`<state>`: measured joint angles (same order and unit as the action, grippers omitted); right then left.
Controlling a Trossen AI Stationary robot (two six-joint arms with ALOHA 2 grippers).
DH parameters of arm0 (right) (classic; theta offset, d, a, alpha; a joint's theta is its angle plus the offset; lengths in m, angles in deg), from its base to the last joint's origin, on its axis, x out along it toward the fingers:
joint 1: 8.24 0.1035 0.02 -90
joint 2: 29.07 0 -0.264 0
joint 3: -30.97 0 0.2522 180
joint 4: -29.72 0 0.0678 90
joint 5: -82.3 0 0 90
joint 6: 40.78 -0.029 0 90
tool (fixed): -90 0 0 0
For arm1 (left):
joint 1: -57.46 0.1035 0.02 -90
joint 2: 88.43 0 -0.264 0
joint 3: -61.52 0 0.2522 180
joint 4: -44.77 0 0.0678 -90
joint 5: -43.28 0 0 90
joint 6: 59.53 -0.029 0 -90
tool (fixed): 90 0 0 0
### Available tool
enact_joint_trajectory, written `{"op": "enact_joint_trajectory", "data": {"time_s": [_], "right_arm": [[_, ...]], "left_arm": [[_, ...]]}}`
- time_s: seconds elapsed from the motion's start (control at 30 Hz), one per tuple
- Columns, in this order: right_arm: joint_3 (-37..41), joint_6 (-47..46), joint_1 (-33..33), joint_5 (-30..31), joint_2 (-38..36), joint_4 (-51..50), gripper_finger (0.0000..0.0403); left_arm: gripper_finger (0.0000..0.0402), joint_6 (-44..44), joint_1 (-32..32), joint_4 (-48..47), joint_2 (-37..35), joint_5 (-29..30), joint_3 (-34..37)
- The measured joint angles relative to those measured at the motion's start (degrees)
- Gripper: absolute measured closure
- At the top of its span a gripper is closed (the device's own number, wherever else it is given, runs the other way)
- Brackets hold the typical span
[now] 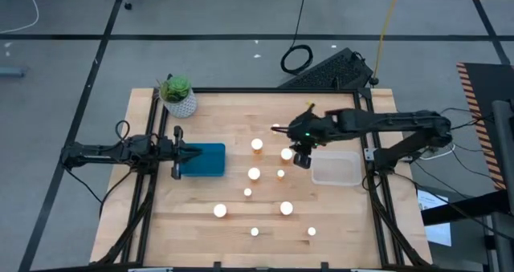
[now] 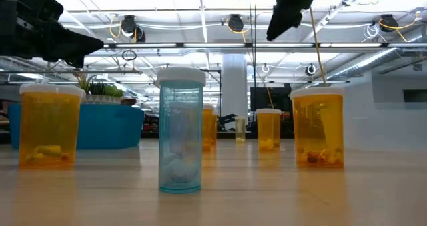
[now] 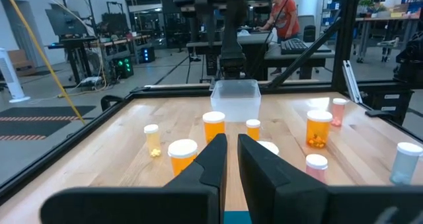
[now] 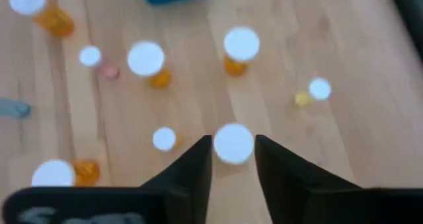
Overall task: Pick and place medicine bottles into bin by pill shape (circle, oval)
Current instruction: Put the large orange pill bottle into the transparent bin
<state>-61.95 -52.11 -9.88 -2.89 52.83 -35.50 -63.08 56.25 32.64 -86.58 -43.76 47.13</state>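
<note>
Target bottle: large amber bottle with round white cap, standing on the wooden table beside the clear plastic bin.
Other bottles: amber, yellow, pink and light blue bottles with white caps, scattered upright over the middle of the table, well apart; none seems to be in a bin yet.
Right gripper: hovers above the target bottle, fingers spread to both sides of the cap, probably to descend and grasp it.
Left gripper: waits over the blue bin, fingers slightly apart, holding nothing.

Pale wooden table, translucent amber, yellow, pink and light blue plastic bottles, matt white caps
</note>
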Motion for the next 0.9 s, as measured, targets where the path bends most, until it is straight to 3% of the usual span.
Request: {"op": "enact_joint_trajectory", "data": {"time_s": [0.23, 0.47, 0.9], "right_arm": [[-3.75, 3.46, -1.85, -0.77, 5.99, -4.72, 0.0216], [-3.84, 3.73, -4.34, -5.62, 9.73, -4.56, 0.0158], [-3.84, 9.88, -5.47, -7.53, 17.37, -3.43, 0.0134]], "left_arm": [[0.036, 0.0, 0.02, -0.07, 0.0, -0.02, -0.02], [0.036, -0.21, 0.01, -0.11, 0.01, -0.02, -0.02], [0.036, -0.26, 0.0, -0.17, 0.01, -0.02, -0.02]]}}
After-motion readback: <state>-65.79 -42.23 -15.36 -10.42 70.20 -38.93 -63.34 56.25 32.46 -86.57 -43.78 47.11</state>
